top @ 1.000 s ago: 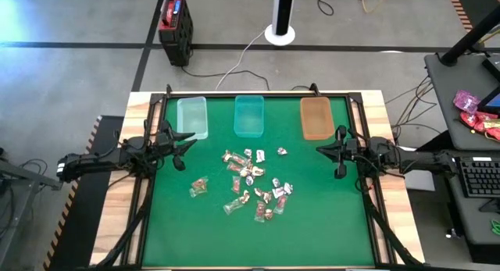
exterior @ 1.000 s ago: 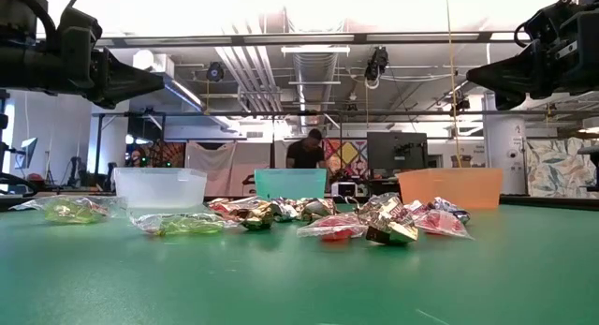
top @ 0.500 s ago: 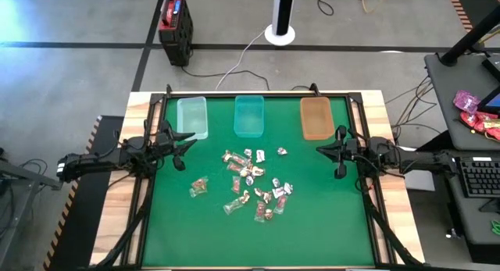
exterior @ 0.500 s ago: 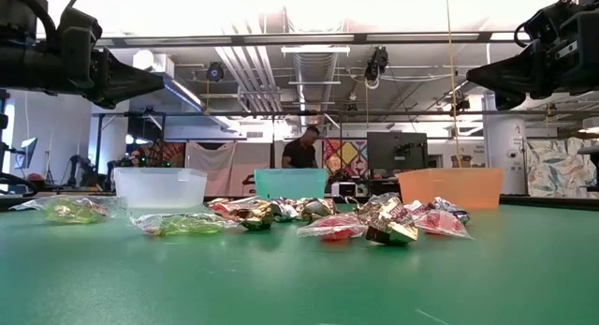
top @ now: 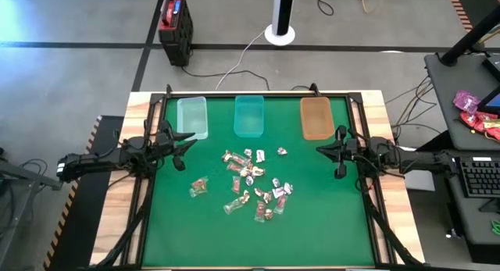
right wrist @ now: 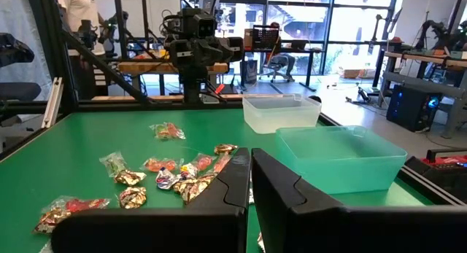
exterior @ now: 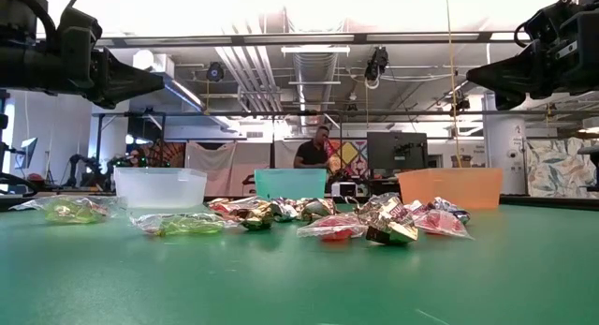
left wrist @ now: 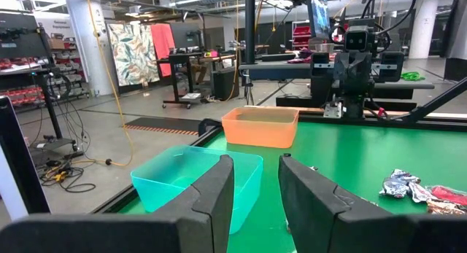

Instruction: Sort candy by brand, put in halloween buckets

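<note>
Hovering at both side edges of the green tabletop (top: pixel 312 232), your two arms hold nothing. Left pincer (top: pixel 186 150) sits off the surface near the left rail, just beside the pale clear-green bucket (top: pixel 192 116); its fingers (left wrist: pixel 211 202) stand partly apart with only air in the gap. Right pincer (top: pixel 328 151) hangs near the right rail, close to the orange bucket (top: pixel 316 117); its fingers (right wrist: pixel 219 202) are pressed together on nothing.

Buckets line the far edge, well apart from each other: clear-green on the left, teal bucket (top: pixel 249 115) in the middle, orange on the right. From above you can see no sweets in any of the three.

Candy (top: pixel 250 181) is all loose on the tabletop, scattered mid-surface nearer than the buckets, between the two pincers. Main cluster runs from below the teal bucket toward the near side. One piece (top: pixel 199 187) lies off to the left of the cluster, another small one (top: pixel 282 152) sits apart near the orange bucket.

Low view shows a person (exterior: pixel 318 153) standing in the room behind the tabletop. Red-and-black box (top: pixel 175 19) is on the floor beyond the far edge.
</note>
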Robot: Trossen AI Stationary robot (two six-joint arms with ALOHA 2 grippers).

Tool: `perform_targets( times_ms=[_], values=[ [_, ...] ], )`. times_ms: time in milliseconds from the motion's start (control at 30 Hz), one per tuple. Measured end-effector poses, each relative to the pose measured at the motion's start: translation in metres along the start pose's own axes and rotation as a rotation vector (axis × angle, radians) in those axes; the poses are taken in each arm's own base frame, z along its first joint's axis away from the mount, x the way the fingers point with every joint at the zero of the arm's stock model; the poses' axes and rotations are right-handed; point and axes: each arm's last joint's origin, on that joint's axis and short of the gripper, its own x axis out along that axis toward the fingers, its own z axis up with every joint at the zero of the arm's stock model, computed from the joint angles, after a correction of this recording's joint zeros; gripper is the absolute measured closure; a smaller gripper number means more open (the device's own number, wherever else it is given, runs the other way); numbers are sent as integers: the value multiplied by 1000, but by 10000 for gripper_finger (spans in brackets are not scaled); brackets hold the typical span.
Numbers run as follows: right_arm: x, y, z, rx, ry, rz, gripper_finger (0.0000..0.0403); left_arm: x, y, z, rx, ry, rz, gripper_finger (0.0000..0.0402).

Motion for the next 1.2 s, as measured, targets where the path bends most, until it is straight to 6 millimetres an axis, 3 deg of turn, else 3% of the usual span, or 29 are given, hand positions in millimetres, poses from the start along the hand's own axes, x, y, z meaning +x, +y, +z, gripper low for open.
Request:
perform_targets(
  times_ms=[200,300,367,633,700,800,867,1200],
  values=[
    [0,0,0,27,2,-7,394,0,0,0,0,0,0,308],
    [0,0,0,310,3,-2,394,0,0,0,0,0,0,308],
    [1,-1,2,407,-25,-24,394,0,0,0,0,0,0,308],
    [8,1,11,435,-68,15,394,0,0,0,-2,-5,0,308],
    [12,0,17,430,-39,4,394,0,0,2,-88,-19,-3,308],
    [24,0,28,394,74,-44,394,0,1,10,-609,-98,-11,308],
    [37,-1,33,352,208,-101,394,-1,4,11,-771,-138,72,308],
    [96,-1,62,235,669,-215,394,-2,9,10,-797,-188,246,308]
  ],
)
